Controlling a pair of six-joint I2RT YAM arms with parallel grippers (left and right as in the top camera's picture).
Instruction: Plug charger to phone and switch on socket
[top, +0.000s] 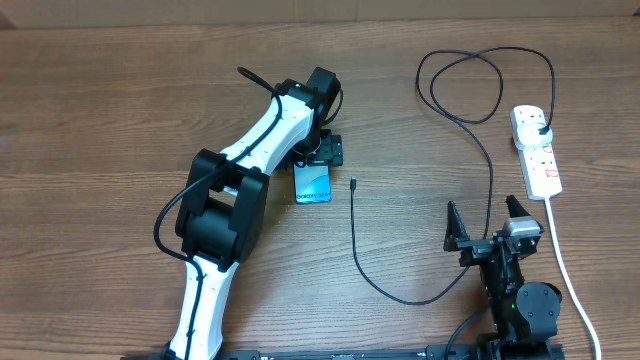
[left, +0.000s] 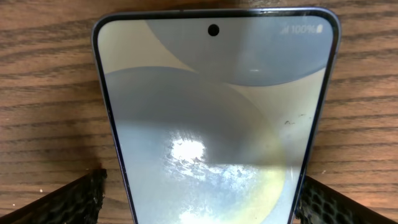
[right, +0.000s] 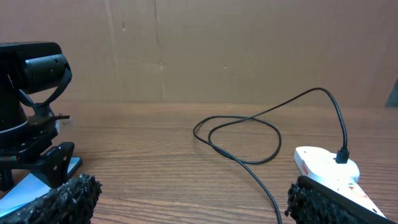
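The phone (top: 313, 184) lies flat on the wooden table, lit blue with "Galaxy" text at its near end. In the left wrist view the phone (left: 211, 112) fills the middle of the frame. My left gripper (top: 320, 153) is open above its far end, with one finger on each side of it (left: 199, 190). The left finger stands clear of the phone's edge and the right finger is close against it. The charger cable (top: 354, 240) has its tip (top: 353, 182) just right of the phone and its black plug (top: 541, 127) in the socket strip (top: 537, 152). My right gripper (top: 490, 222) is open and empty (right: 189, 199).
The charger cable (top: 405, 298) loops at the back right (top: 465, 85) and curves down past the right gripper. The strip's thick white cord (top: 566, 270) runs to the front edge beside the right arm. A cardboard wall (right: 217, 43) stands behind the table.
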